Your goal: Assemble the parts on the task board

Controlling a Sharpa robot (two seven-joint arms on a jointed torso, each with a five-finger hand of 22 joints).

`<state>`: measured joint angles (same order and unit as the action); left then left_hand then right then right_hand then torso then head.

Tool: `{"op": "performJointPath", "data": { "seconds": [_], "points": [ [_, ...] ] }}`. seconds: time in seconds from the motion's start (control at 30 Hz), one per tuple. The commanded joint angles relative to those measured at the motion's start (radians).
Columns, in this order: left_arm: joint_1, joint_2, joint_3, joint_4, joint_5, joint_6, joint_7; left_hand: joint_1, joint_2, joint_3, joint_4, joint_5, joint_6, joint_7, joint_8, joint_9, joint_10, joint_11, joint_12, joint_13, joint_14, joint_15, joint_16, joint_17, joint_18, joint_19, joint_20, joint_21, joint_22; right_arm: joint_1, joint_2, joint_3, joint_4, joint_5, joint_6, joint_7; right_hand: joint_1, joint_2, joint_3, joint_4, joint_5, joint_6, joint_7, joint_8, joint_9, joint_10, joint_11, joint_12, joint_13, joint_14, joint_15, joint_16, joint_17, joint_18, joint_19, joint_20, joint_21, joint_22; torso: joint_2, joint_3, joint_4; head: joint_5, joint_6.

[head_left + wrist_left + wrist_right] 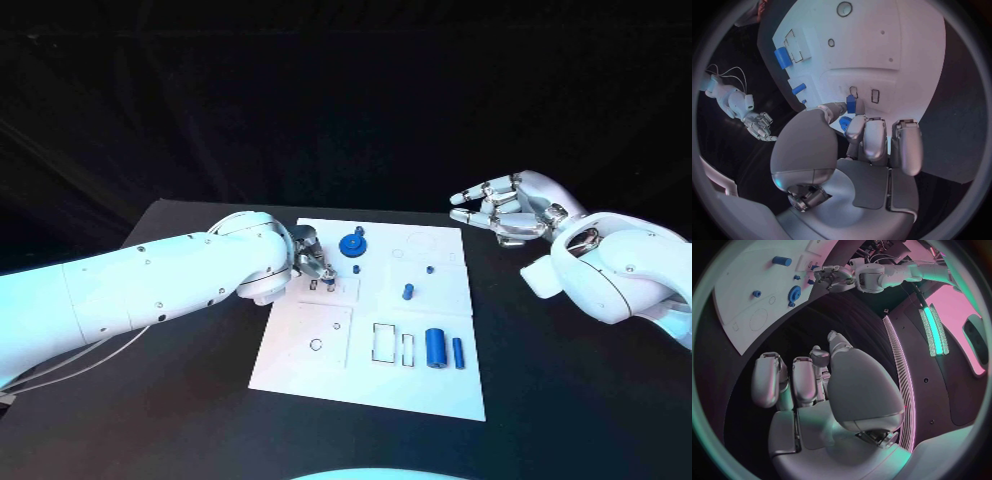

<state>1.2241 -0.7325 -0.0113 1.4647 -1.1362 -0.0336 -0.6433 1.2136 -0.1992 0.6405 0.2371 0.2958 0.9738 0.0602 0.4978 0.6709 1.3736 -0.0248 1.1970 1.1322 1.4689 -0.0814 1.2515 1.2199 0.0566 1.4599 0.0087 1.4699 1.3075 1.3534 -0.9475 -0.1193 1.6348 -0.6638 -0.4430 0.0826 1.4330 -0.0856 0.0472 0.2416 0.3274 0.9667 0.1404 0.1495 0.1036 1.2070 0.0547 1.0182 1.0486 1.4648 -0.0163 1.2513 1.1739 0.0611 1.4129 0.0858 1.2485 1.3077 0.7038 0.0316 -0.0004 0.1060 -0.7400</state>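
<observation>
— Where is the left hand (313, 262)?

— Low over the task board (303, 360), close to its left edge, in the half farther from the robot. In the left wrist view its fingers (868, 137) are drawn together with the thumb around a small blue part (851, 104), pinching it just above two small rectangular slots (864, 94) in the board.

— And what lies around it?

— Just beside the hand, toward the board's far edge, stands a blue gear (352, 243). A small blue peg (356, 269) sits next to the fingers. Further toward the right edge lie a short blue cylinder (408, 292) and a tiny blue stud (431, 269). In the near right corner lie two blue cylinders, a thick one (434, 349) and a thin one (459, 352), beside outlined rectangles (384, 341).

— The right hand (505, 211)?

— Raised over the desk (577, 390), off the board's far right corner, well apart from every part. Its fingers are curled loosely inward but apart, and it holds nothing.
</observation>
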Motion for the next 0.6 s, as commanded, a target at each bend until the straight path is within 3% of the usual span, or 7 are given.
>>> {"op": "performJointPath", "data": {
  "seconds": [0.03,0.6],
  "points": [
    [-0.003,0.006,0.000,0.000,-0.067,-0.026,0.006,-0.012,-0.001,0.213,-0.207,0.008,0.009,-0.009,0.007,0.003,0.007,-0.003,0.003,0.001,0.019,-0.007,-0.005,0.001,-0.008,0.006,0.001,0.002,0.034,-0.001,0.001,0.000,0.000,-0.017,0.012,0.008,-0.007,0.003,-0.007,-0.001,0.006,-0.005,0.003,-0.003,-0.002,-0.008,0.001,-0.005,-0.001,0.019,-0.005,-0.003,-0.001,0.013,-0.002,-0.001,-0.002,0.036,0.000,0.0002,0.0006,0.000,0.000],
    [-0.008,0.021,0.000,-0.008,-0.078,0.052,-0.002,-0.028,-0.011,0.224,-0.211,0.013,0.015,-0.013,0.014,0.011,0.011,-0.007,0.001,-0.003,0.019,-0.010,-0.006,0.002,-0.009,0.008,-0.001,0.004,0.038,-0.004,0.004,0.000,-0.002,-0.020,0.020,0.010,-0.007,0.003,-0.007,-0.001,0.006,-0.005,0.003,-0.003,-0.002,-0.008,0.001,-0.005,-0.001,0.019,-0.005,-0.003,-0.001,0.013,-0.002,-0.001,-0.002,0.036,0.000,0.0013,0.0003,-0.001,-0.005]
  ]
}}
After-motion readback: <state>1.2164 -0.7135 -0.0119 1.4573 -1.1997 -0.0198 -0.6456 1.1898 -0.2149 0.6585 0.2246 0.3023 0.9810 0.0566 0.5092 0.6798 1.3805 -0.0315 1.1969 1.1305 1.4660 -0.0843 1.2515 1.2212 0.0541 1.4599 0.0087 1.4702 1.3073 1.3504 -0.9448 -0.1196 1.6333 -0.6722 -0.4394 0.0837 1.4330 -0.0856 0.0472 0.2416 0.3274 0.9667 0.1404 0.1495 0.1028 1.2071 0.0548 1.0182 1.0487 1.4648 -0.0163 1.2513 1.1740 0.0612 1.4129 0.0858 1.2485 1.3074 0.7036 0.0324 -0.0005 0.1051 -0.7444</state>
